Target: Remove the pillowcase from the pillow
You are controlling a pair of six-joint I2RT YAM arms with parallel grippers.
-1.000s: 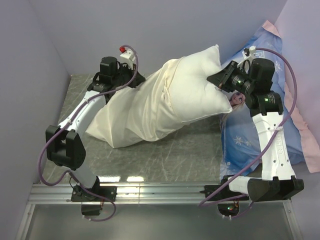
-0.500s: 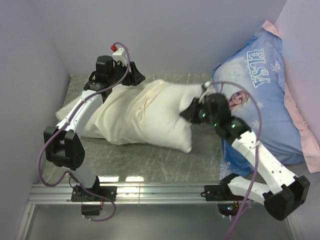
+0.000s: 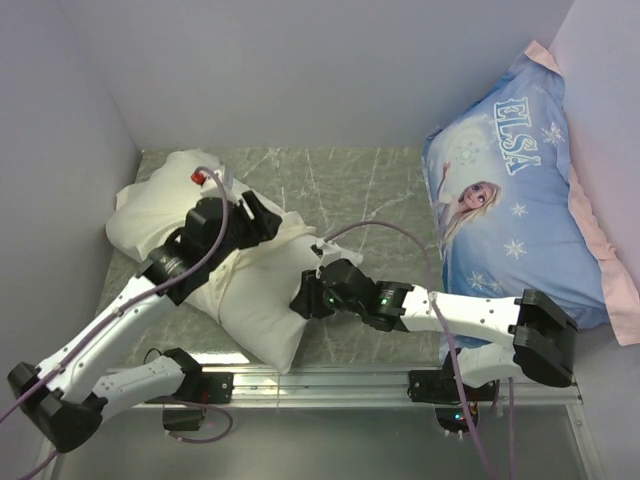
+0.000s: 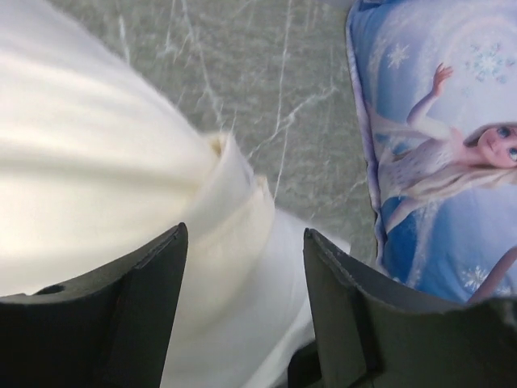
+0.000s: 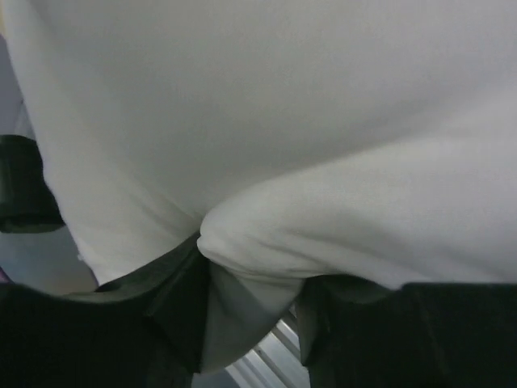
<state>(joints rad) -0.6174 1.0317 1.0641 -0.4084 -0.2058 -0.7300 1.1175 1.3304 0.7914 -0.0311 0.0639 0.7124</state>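
Marbled table [image 3: 350,185]: pillow [image 3: 268,322], ELSA cushion [image 3: 520,200]

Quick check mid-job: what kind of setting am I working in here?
Most likely a lab test booth, not a bedroom: plain walls box in a marble-look tabletop, and an aluminium rail for mounting runs along its near edge.

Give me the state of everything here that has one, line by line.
Plump white rectangular pillow: one end bare.
Plain cream fabric pillowcase: partly on the pillow, bunched.
Left end effector: open, holding nothing.
Right end effector: opening on the pillow.
Blue ELSA-print pillow: untouched.
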